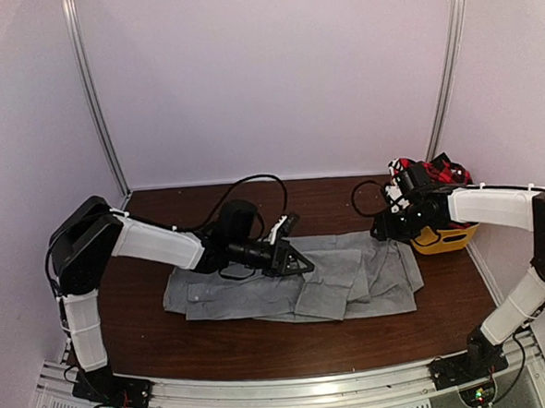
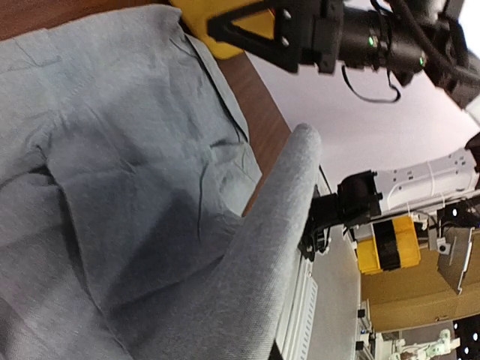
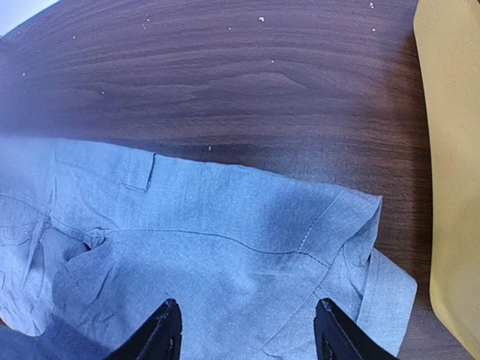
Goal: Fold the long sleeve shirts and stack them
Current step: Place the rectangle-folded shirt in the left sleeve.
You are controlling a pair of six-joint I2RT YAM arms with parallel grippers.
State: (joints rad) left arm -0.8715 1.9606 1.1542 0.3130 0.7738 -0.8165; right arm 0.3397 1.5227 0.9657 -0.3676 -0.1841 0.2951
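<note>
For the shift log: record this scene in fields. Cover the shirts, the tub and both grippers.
grey shirt: spread on the table, partly folded, creased
plaid shirt: bunched in the tub, far right
left gripper: shut, over the grey shirt's middle, apparently pinching up a fold of it
right gripper: open, holding nothing, above the grey shirt's edge beside the tub
stack: not begun
</note>
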